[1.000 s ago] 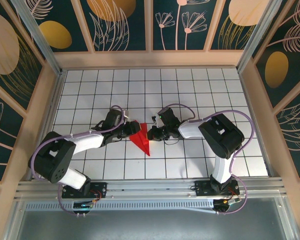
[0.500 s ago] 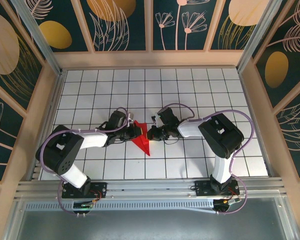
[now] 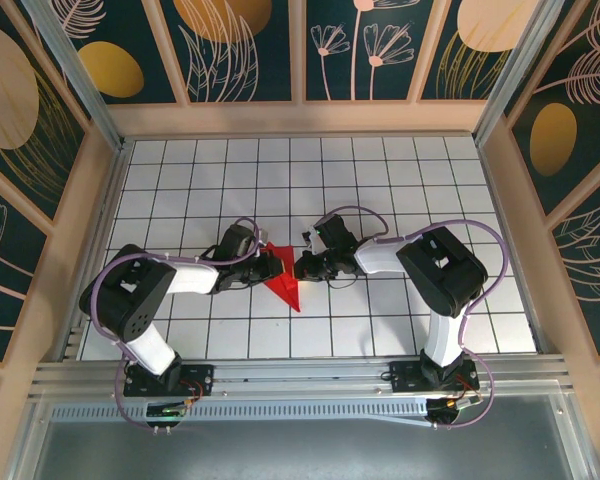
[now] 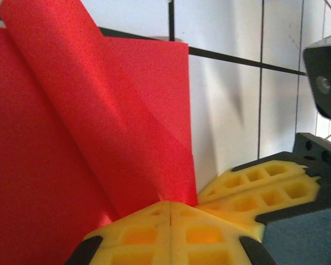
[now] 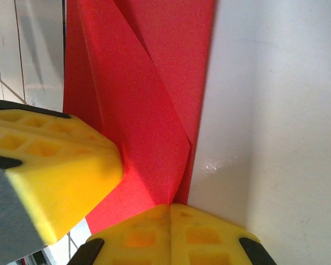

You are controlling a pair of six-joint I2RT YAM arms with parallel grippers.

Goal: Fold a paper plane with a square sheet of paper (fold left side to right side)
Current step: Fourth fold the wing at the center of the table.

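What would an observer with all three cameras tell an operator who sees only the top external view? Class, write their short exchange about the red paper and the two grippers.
Operator: From above, the left gripper meets the red paper. Is it actually pinching it?
Observer: Yes. In the left wrist view its yellow fingers are closed together on the tip of a flap that curls up off the layer beneath.
Operator: And the right gripper?
Observer: Also shut on the paper. The right wrist view shows a folded corner running into the seam between its pads.
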